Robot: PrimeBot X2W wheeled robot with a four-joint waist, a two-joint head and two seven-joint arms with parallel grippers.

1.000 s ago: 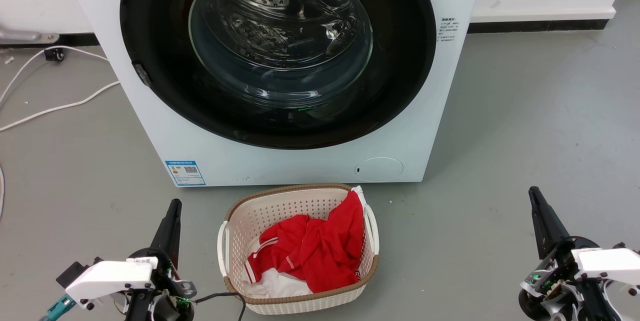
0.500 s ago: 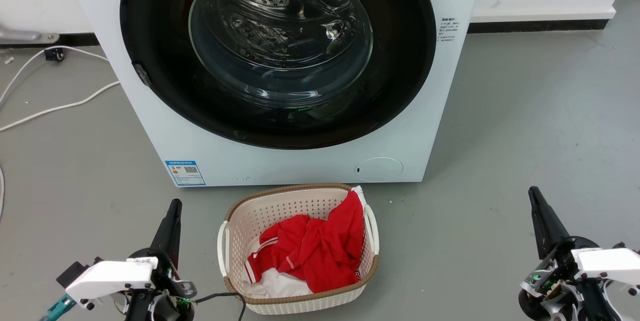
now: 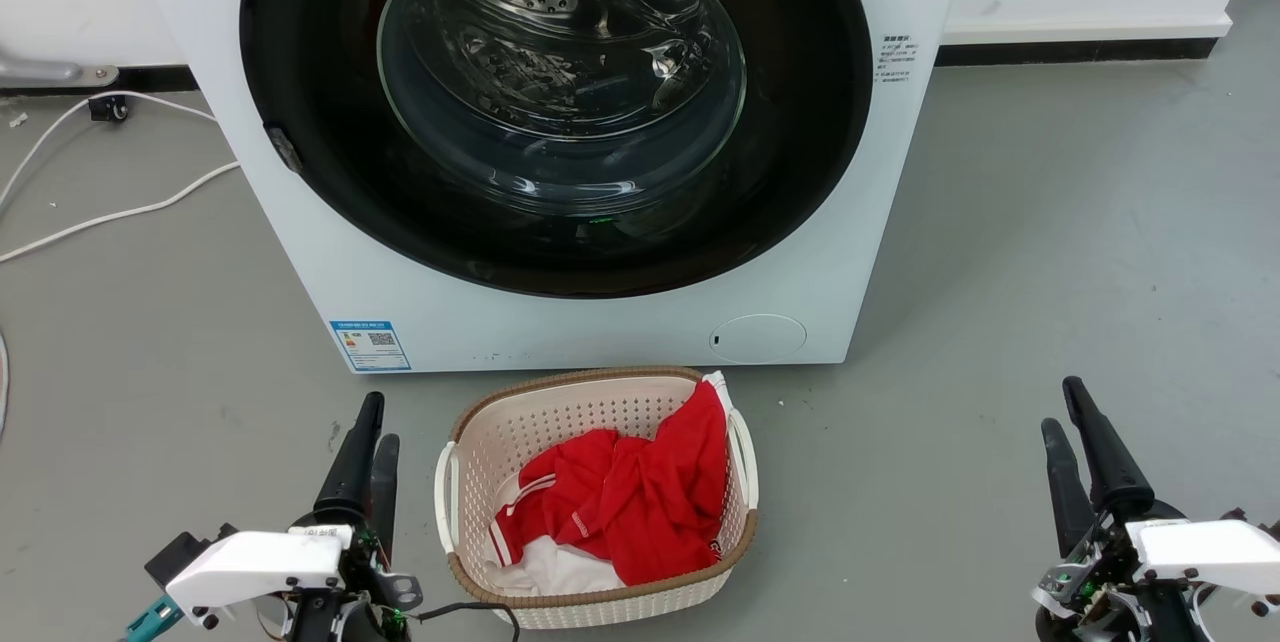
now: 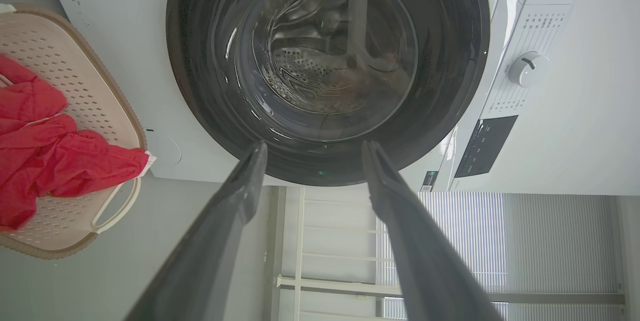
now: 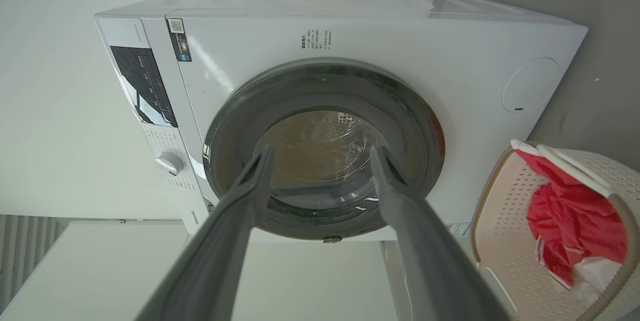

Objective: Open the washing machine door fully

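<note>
The washing machine door (image 3: 560, 92) sits closed at the upper centre of the head view. The left end effector (image 3: 380, 422) at lower left and the right end effector (image 3: 1060, 405) at lower right both have fingers apart, well clear of it.

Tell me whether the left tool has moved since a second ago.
Yes. The left tool has shifted right, toward the laundry basket, and opened.

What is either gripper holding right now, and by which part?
Nothing. The left gripper and right gripper are open and empty, short of the washing machine door.
</note>
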